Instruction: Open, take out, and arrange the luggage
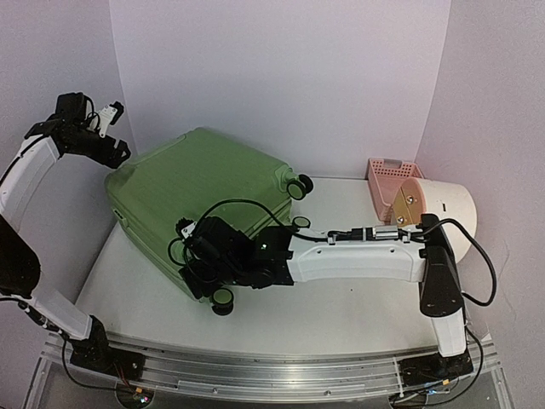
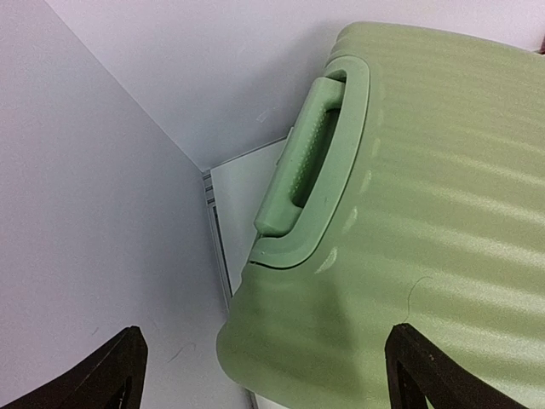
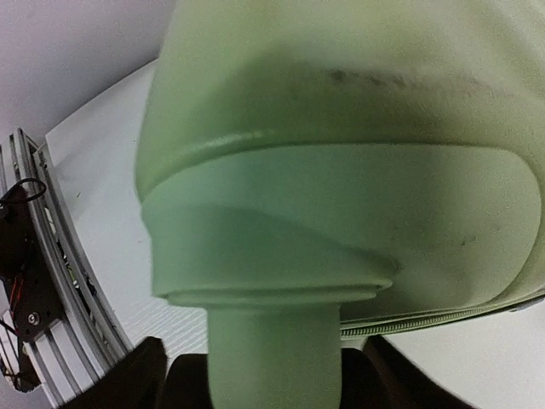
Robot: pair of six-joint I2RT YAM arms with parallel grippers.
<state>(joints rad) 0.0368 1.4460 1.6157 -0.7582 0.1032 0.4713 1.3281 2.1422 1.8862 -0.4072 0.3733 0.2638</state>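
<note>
Right gripper [image 3: 272,379] straddles a caster stem [image 3: 274,336] under the closed light-green suitcase [image 1: 196,179], though whether it is clamped cannot be told. Left gripper [image 2: 264,375] hangs released above its handle-side corner. White bench [image 1: 341,307], lilac walls [image 1: 281,77]. Only the left wrist view shows the moulded handle [image 2: 308,162].

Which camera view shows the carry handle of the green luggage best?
The left wrist view: the handle sits close and unobstructed. The top view shows the luggage, its handle hardly visible. The right wrist view shows only a wheel corner.
</note>
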